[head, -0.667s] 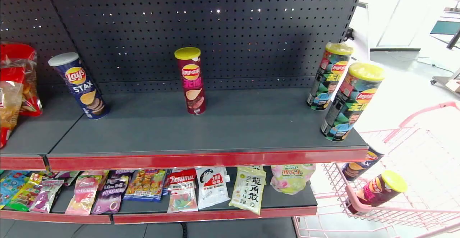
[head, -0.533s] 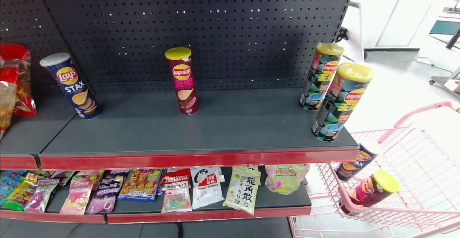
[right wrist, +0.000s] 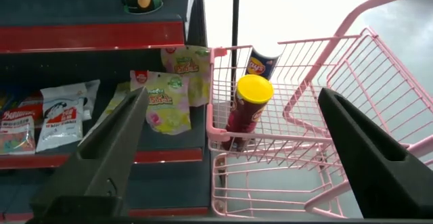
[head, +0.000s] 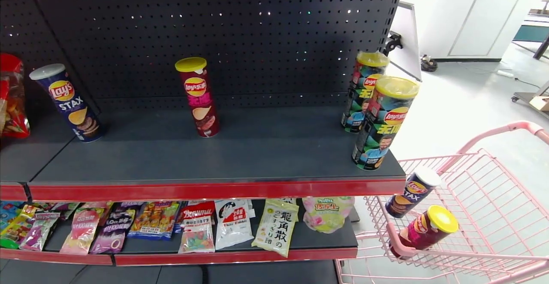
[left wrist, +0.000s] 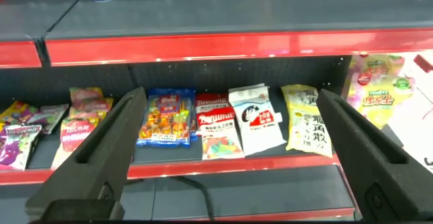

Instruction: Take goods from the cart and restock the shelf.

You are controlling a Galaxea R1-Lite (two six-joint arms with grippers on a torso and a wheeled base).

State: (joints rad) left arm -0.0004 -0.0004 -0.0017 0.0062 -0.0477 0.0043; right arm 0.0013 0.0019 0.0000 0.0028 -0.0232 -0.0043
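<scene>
On your upper shelf (head: 214, 159) stand the left can (head: 66, 102), the middle can (head: 197, 96) and, at the right end, the rear can (head: 363, 91) behind the front can (head: 384, 123); snack bags (head: 233, 224) lie on the lower shelf (head: 330, 237), and the cart (head: 493, 134) to the right holds two cart cans (head: 424, 231).

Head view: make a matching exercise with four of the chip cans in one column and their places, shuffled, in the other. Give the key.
Things
1. upright blue can
2. upright maroon can
3. front green-and-black can
4. tilted maroon can

Places
A. in the pink cart
B. middle of the upper shelf
C. right end of the upper shelf, near its front edge
D. left part of the upper shelf

Pairs: 1-D; 2-B; 3-C; 4-A
</scene>
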